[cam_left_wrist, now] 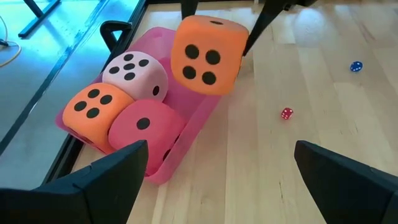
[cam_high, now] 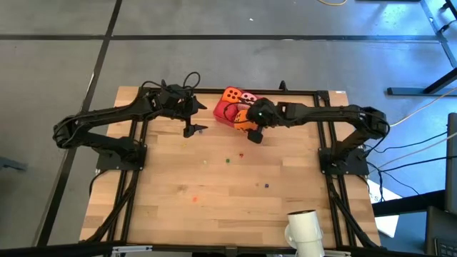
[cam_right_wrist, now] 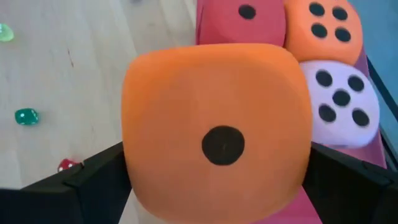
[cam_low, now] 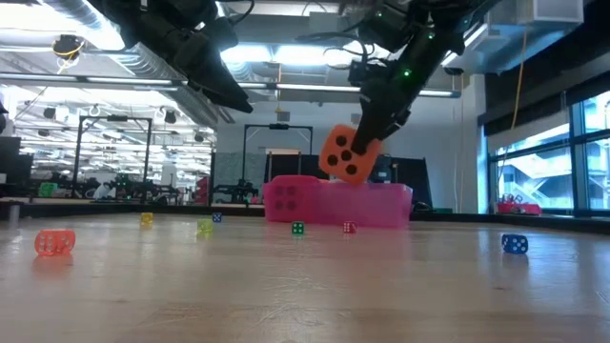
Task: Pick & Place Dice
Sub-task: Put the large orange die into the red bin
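Observation:
An orange die (cam_left_wrist: pixel 205 56) with dark pips hangs in the air in my right gripper (cam_right_wrist: pixel 214 158), just over the edge of the flat pink tray (cam_left_wrist: pixel 186 146). In the tray sit three dice close together: a pale pink one (cam_left_wrist: pixel 135 74), a second orange one (cam_left_wrist: pixel 93 109) and a red one (cam_left_wrist: pixel 146 127). In the low view the held die (cam_low: pixel 348 152) is above the tray (cam_low: pixel 381 205). My left gripper (cam_left_wrist: pixel 221 155) is open, a short way to the tray's left (cam_high: pixel 191 130), facing it and touching nothing. My right gripper pinches the orange die by two opposite side faces (cam_right_wrist: pixel 134 155), one finger (cam_right_wrist: pixel 93 180) on each side. The fingers come slanting down from above (cam_low: pixel 381 105). The die is lifted clear of tray and table and sits tilted, its one-pip face toward the wrist camera.
Tiny coloured dice lie scattered on the wooden table: orange (cam_low: pixel 54 242), blue (cam_low: pixel 514 244), green (cam_low: pixel 298 229), red (cam_left_wrist: pixel 286 113). A white mug (cam_high: pixel 303 228) stands at the near right edge. The tray is near the table's far edge; bare wood lies toward the near side.

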